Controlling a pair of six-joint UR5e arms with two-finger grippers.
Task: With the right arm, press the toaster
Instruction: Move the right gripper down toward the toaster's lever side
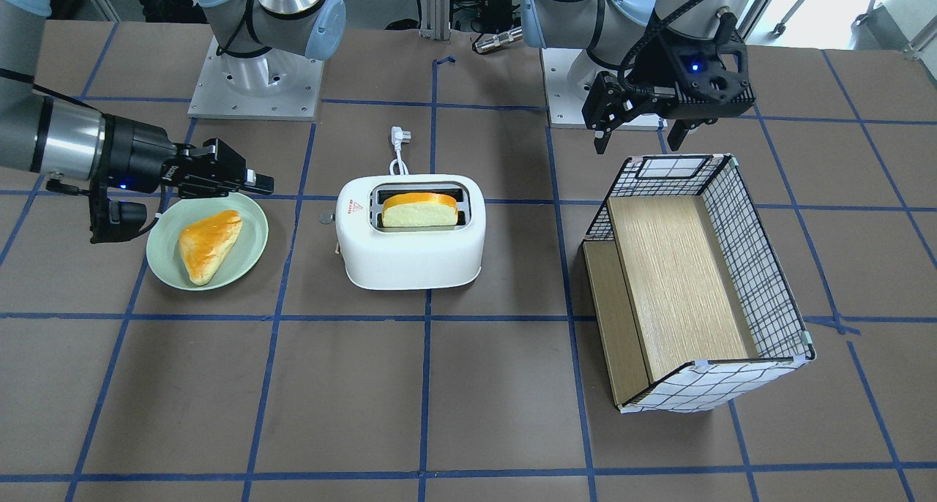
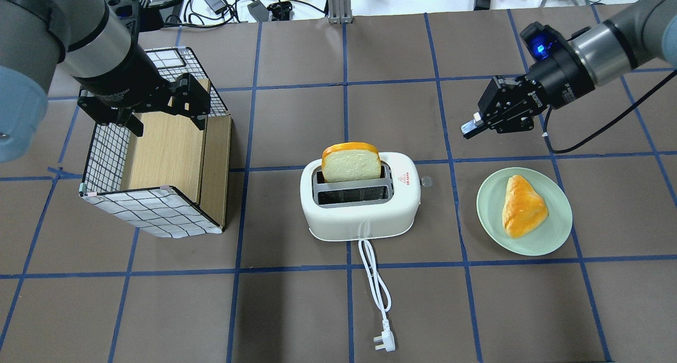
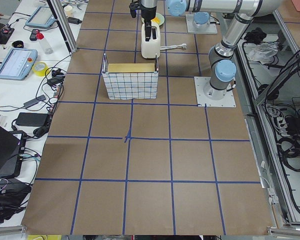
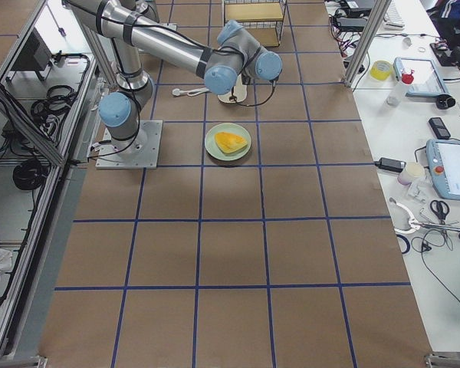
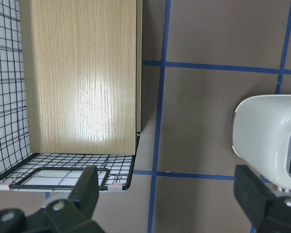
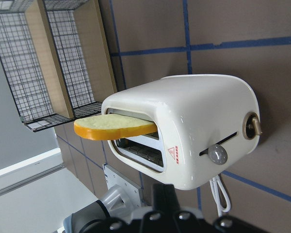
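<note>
The white toaster (image 2: 359, 220) stands mid-table with a slice of bread (image 2: 350, 164) upright in its far slot. Its small grey lever knob (image 2: 426, 182) is on the side that faces my right arm; it also shows in the right wrist view (image 6: 217, 154). My right gripper (image 2: 470, 129) is shut and empty. It hovers apart from the toaster, beyond the knob and over the plate's far edge, and points at the toaster (image 1: 410, 253) in the front view. My left gripper (image 2: 165, 120) is open and empty above the checked box.
A green plate (image 2: 555, 230) with a pastry (image 2: 522, 210) lies beside the toaster under my right arm. The checked wire-pattern box (image 2: 153, 209) with wooden shelves stands on the toaster's other side. The white cord and plug (image 2: 382, 343) trail toward the robot.
</note>
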